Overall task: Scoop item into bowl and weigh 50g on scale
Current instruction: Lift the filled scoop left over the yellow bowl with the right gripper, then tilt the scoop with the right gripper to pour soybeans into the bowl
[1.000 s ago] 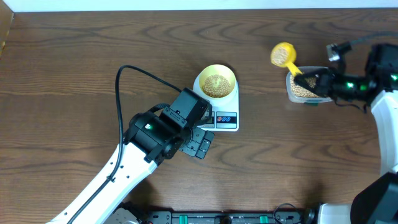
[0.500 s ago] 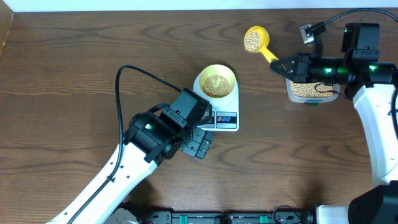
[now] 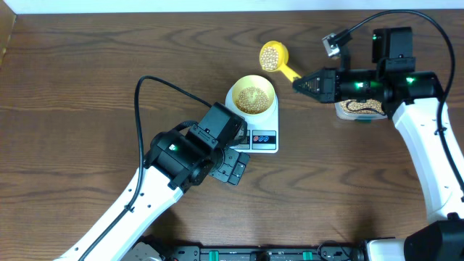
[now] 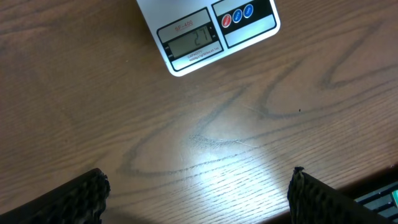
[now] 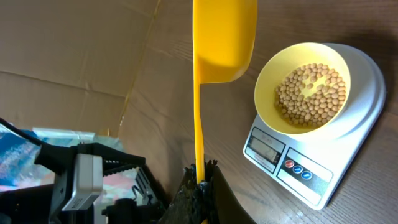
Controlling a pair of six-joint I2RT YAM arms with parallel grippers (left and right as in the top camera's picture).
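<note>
The pale yellow bowl holds tan beans and sits on the white scale. It also shows in the right wrist view, on the scale. My right gripper is shut on the handle of a yellow scoop full of beans, held just up-right of the bowl. In the right wrist view the scoop hangs left of the bowl. My left gripper is open and empty above the table in front of the scale; one finger shows at each lower corner.
A clear plastic tub of beans stands at the right under my right arm. A black cable loops over the table left of the scale. The table's back edge runs along the top.
My right gripper has carried the loaded scoop leftward from above the tub to just beside the bowl. The left arm has not moved.
</note>
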